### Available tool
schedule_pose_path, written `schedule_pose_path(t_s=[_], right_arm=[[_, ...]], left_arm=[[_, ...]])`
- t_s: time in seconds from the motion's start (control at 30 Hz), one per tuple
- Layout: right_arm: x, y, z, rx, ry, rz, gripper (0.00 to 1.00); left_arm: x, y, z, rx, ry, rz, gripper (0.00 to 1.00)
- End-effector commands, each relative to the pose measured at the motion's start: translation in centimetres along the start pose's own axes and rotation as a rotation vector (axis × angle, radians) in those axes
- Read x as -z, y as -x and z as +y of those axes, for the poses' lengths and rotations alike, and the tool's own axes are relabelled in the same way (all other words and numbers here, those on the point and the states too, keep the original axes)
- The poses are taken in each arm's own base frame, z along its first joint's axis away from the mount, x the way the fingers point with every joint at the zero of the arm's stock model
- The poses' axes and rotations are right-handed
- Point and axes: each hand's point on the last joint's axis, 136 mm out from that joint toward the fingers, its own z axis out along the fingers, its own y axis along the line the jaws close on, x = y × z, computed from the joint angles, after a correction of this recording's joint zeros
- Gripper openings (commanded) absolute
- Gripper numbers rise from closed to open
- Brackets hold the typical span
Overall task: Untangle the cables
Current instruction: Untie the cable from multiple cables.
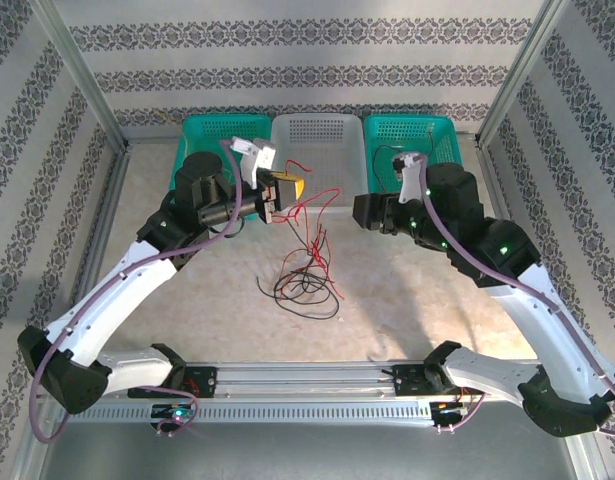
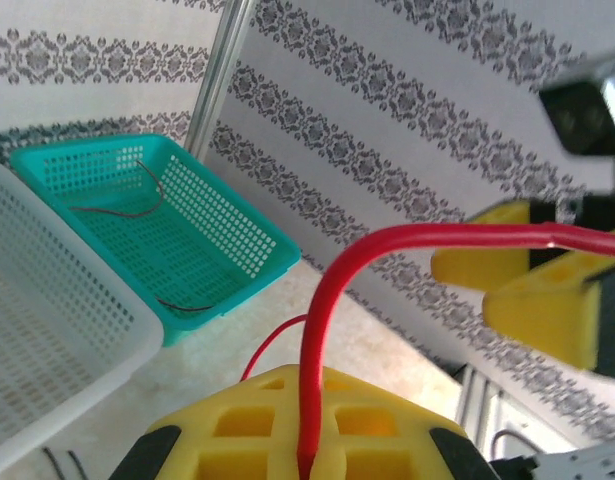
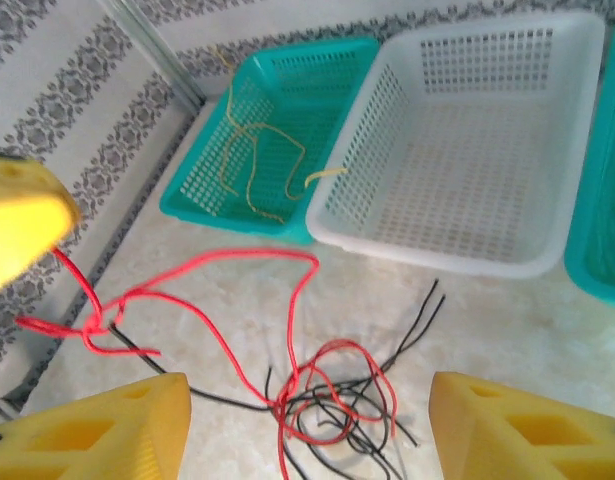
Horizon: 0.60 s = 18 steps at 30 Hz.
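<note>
At the bottom edge, yellow fingers (image 2: 237, 425) of the left gripper (image 2: 307, 400) pressed together on a red cable (image 2: 317, 300). Up from the pinch, then arching rightward to the right gripper (image 2: 465, 285), its yellow fingers standing apart; contact there unclear. Behind the arch, a second red strand (image 2: 272, 345) low over the pale bench (image 2: 217, 350). Farther left, a teal basket (image 2: 242, 240) with thin dark cables (image 2: 117, 210) inside, just beside a white basket (image 2: 57, 300). Beyond, patterned wall (image 2: 407, 110) and a metal post (image 2: 212, 90).

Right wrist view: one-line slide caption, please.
Open right tool above tangled red and black cables; yellow cable in teal basket, white basket beside it.
</note>
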Motion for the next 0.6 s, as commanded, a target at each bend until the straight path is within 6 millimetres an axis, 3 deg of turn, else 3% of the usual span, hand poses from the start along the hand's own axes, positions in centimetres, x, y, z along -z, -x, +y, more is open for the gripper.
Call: schedule_pose_path(t_s=[0.0, 0.23, 0.47, 0.57], right_arm=[[-2.3, -1.9, 1.1, 0.007, 0.068, 0.078, 0.65], [-6.4, -2.9, 0.1, -0.050, 0.081, 0.101, 0.67], [-9.9, -3.4, 2.0, -0.117, 0.200, 0.116, 0.67], [-11.6, -4.9, 2.6, -0.119, 0.207, 0.154, 0.67]], left_arm=[[0.7, 2.4, -2.3, 0.088, -0.153, -0.073, 0.00], [1.9, 4.2, -2.4, 0.163, -0.230, -0.145, 0.00], [1.9, 4.6, -2.7, 0.184, -0.263, -0.137, 0.00], [2.1, 4.8, -2.6, 0.193, -0.269, -0.149, 0.00]])
